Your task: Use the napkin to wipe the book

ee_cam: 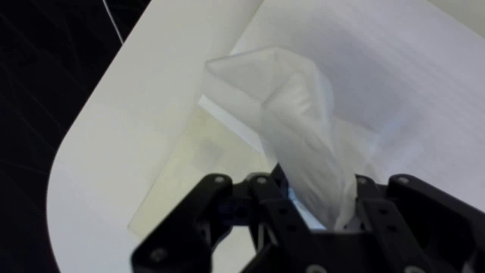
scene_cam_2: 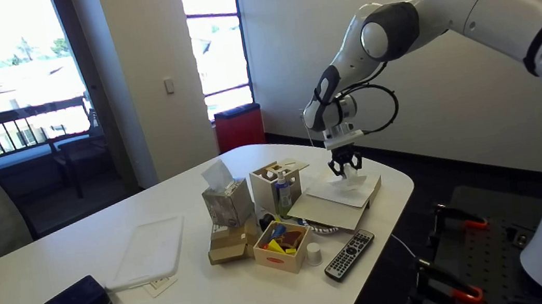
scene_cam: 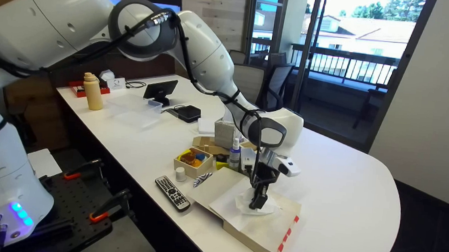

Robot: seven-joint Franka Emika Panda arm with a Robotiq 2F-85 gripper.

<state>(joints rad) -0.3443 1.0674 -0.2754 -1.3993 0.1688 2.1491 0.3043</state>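
Black hand [ee_cam: 320, 181] straddles the napkin [ee_cam: 299, 125] over the book [scene_cam: 268, 232], gripping it.

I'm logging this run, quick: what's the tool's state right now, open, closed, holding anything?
Tool: closed on the crumpled off-white paper napkin, wadded between its jaws; how firmly cannot be told.
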